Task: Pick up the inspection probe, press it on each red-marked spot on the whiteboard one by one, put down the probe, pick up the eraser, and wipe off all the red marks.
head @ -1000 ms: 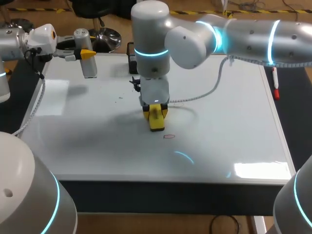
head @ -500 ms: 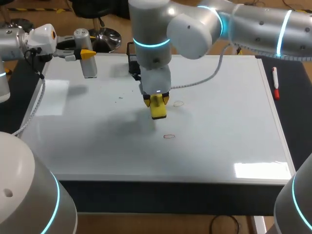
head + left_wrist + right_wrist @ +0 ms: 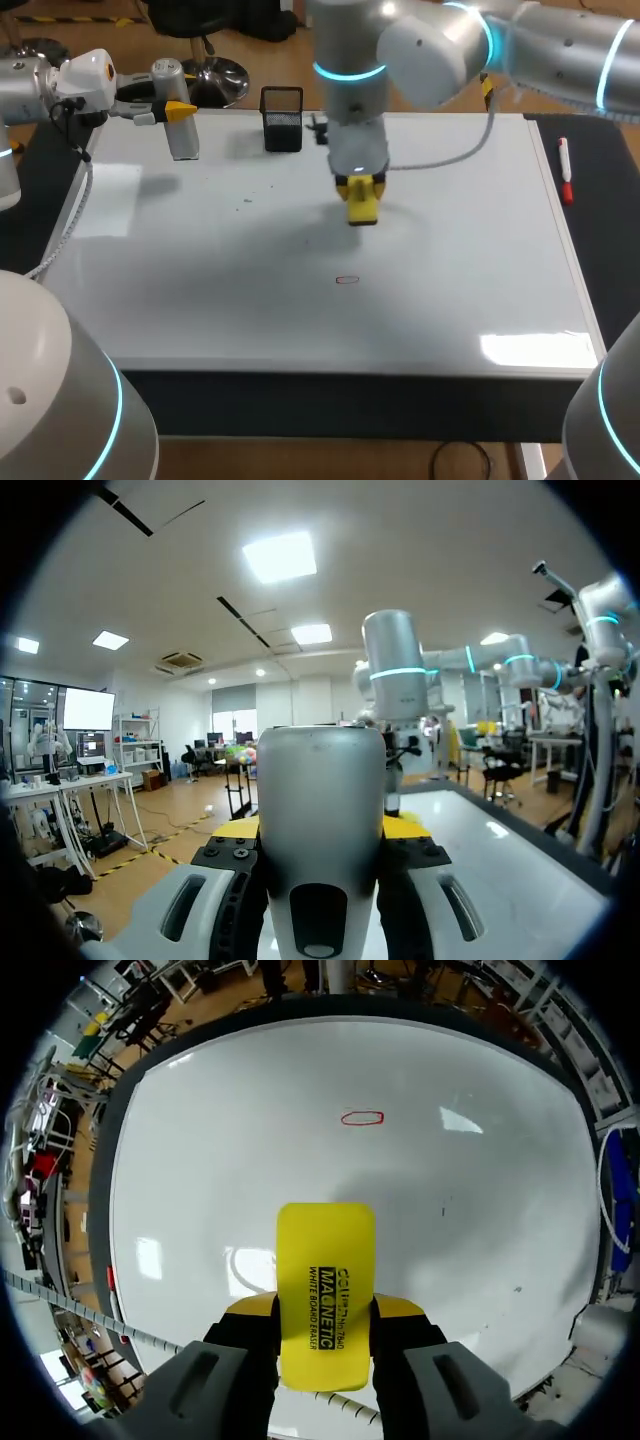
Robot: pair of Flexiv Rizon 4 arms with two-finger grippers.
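Over the middle rear of the glossy white whiteboard (image 3: 450, 290) lying flat on the worktop: right end effector (image 3: 361, 192) clenched on the yellow rectangular plastic eraser (image 3: 362, 205), low over the board; cannot tell if it touches. Right wrist view: both yellow tips press its long sides near the back end, most of the block projecting ahead.

Judgement: eraser light, rigid shell, probably a soft wiping face; smooth sides may slip under sideways drag, so a firm hold across the narrow width suits it.

One small red oval mark (image 3: 347, 280) shows, apart from the eraser, nearer the front edge.

Left end effector (image 3: 172, 108) at rear left corner, grasping the grey smooth cylindrical probe (image 3: 182, 135), roughly upright; looks stiff, heavier than the eraser.

Black wire-mesh holder (image 3: 282, 118) at rear edge
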